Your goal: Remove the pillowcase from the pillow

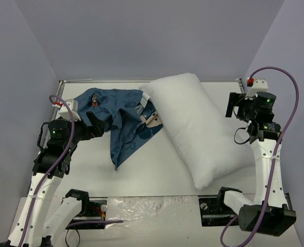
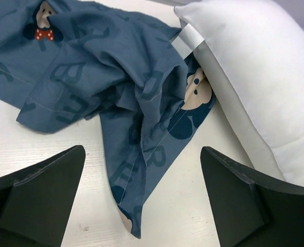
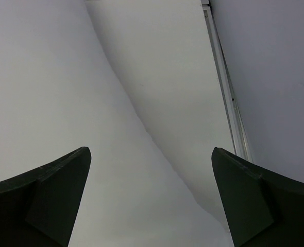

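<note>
The dark teal pillowcase lies crumpled on the table, left of the pillow, and it fills part of the left wrist view. Its right edge runs under the pillow's left side. The bare white pillow lies diagonally from back centre to front right, and its edge shows in the left wrist view. My left gripper is open and empty, hovering over the pillowcase's left side. My right gripper is open and empty beside the pillow's right side.
The white table has a metal rail along its back and right edges. Grey walls close in at the left, back and right. The arm bases and a crinkled clear sheet sit at the near edge.
</note>
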